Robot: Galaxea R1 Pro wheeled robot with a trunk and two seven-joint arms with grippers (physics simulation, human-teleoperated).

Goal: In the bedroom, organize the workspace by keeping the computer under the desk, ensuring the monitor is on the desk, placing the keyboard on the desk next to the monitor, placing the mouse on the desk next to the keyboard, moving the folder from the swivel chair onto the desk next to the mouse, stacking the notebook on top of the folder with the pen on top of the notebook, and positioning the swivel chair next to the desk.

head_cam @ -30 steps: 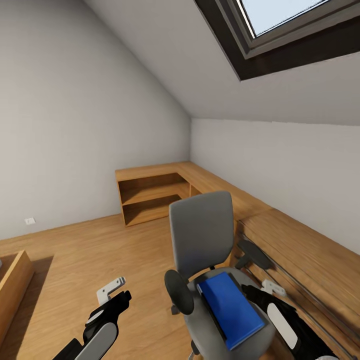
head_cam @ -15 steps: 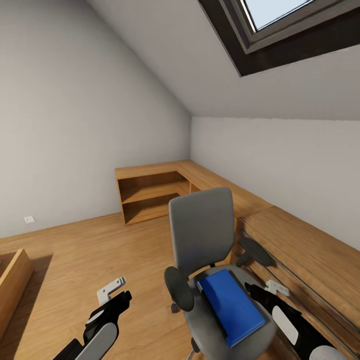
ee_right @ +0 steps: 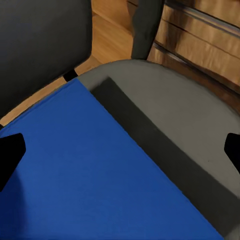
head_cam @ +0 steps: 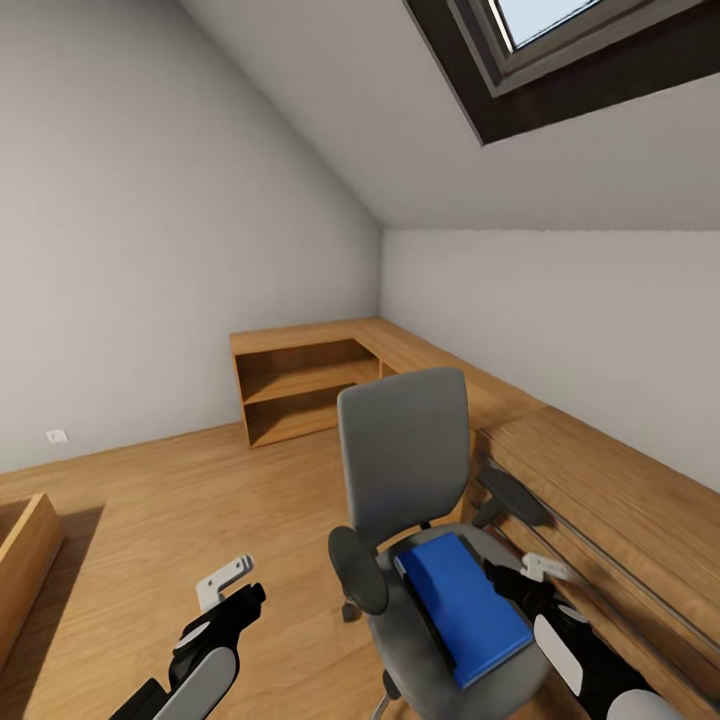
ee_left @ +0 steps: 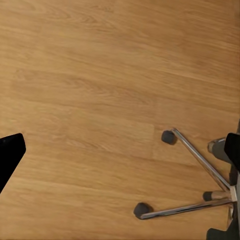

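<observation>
While the attic bedroom's wooden floor [head_cam: 150, 520] lies open on the robot's left, the low wood desk run [head_cam: 600, 490] hugs the wall on the right and wraps the far corner as a shelf unit [head_cam: 300, 385]. Swivel chair [head_cam: 405, 470] stands just beside that desk run, grey back upright, its right armrest [head_cam: 512, 497] near the desk edge, left armrest [head_cam: 357, 570] toward the floor side. Folder [head_cam: 465, 605], blue, lies flat on the seat, tilted a bit, one corner near the seat's front edge. Step in hand looks like fetching the folder off the chair. Right gripper [head_cam: 520, 577] hangs just beside the folder's right edge, over the seat; in the right wrist view the fingertips [ee_right: 11, 150] sit wide apart at each side with the folder [ee_right: 75, 170] and bare seat pad [ee_right: 170, 115] between, so jaws spread, nothing held. Left gripper [head_cam: 235, 590] hovers over the floor, well apart from the chair; the left wrist view has its tips wide apart too, above the chair's chrome base legs [ee_left: 200, 165] and casters. Next move probably needs a drop to the folder's free edge and a pinch there; armrest and desk edge crowd the right side, so room is tight.
</observation>
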